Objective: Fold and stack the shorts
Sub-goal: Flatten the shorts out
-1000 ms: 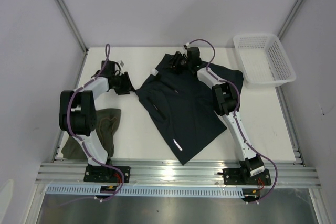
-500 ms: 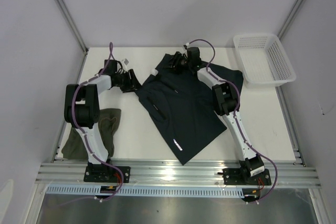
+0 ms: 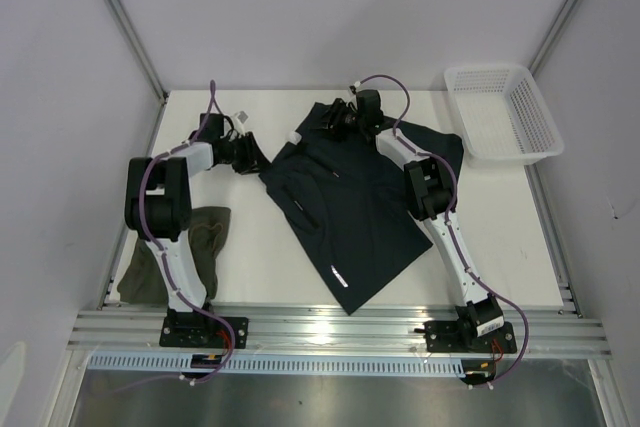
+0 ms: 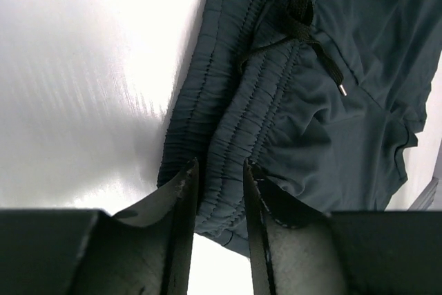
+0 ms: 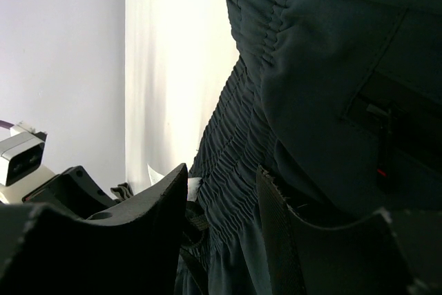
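Reaching across the table (image 3: 262, 269), the left gripper (image 3: 250, 154) has slid toward the navy shorts (image 3: 345, 217) over the last second and now sits right at the left end of their waistband (image 4: 235, 122). The left arm has also stretched out slightly from its base. The right gripper (image 3: 343, 119) has not moved, staying at the far middle of the same waistband. Seen from the left wrist, the 2 fingers stand either side of the gathered waistband edge with only a narrow gap, and ribbed cloth runs between them. Whether they are already pinching it or just straddling it, I cannot tell. Seen from the right wrist, the elastic band bunches up beyond the parted fingers, so that gripper looks open, not clenched on the cloth. The navy shorts lie spread at a slant in the middle of the table, drawstring (image 4: 297, 22) loose on top. The olive shorts (image 3: 205, 237) sit crumpled at the near left edge beside the left arm, well apart, and the white basket (image 3: 505, 159) stands at the far right corner. With both grippers at the waistband, the first fold of pair 1 looks about to begin, and the olive pair is not yet touched.
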Controlling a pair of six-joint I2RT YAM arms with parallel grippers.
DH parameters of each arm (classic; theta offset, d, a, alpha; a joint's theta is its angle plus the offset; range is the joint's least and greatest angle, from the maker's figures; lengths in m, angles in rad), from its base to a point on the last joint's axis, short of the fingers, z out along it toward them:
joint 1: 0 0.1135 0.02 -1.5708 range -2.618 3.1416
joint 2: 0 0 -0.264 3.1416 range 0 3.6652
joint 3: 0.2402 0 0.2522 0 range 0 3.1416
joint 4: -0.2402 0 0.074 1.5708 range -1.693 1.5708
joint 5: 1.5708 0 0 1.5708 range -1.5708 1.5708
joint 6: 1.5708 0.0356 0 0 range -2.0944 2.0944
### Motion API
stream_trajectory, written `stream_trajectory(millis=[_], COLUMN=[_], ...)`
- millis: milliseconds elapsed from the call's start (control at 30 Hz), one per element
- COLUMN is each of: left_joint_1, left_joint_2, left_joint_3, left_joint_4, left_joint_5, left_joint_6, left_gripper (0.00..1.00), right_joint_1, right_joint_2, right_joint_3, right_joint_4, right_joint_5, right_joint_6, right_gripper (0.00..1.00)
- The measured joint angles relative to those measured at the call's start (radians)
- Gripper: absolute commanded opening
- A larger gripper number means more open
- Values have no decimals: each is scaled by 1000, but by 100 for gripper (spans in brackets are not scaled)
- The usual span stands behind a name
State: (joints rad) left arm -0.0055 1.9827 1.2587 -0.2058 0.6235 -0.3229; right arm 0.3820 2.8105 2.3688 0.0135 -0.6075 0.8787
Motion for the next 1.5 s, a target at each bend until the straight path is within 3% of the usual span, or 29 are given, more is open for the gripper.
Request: stream_trajectory(millis=[167,367,433,700,833,1500], left_joint_1=[-1,-8,-9,-9,-9,113], left_joint_2=[38,70,70,70,70,-74], left_joint_3=[27,42,42,28,10,-182], left_joint_4=[-27,-53,-53,-50,-44,108], left_joint_5=[20,17,21,81,127,157], left_joint_6=[5,11,11,18,14,-34], left_gripper=[32,40,32,24,0,0], right_joint_1=[0,0,0,-2,-5,-6], right_joint_2=[0,0,0,0,0,-5], right_joint_3=[0,0,0,-6,-8,-11], right_joint_4=[0,0,0,8,11,-33], right_joint_5=[-1,-2,-2,-6,-13,-20], right_joint_6=[0,1,1,5,12,31], right_gripper=[48,48,48,48,47,46])
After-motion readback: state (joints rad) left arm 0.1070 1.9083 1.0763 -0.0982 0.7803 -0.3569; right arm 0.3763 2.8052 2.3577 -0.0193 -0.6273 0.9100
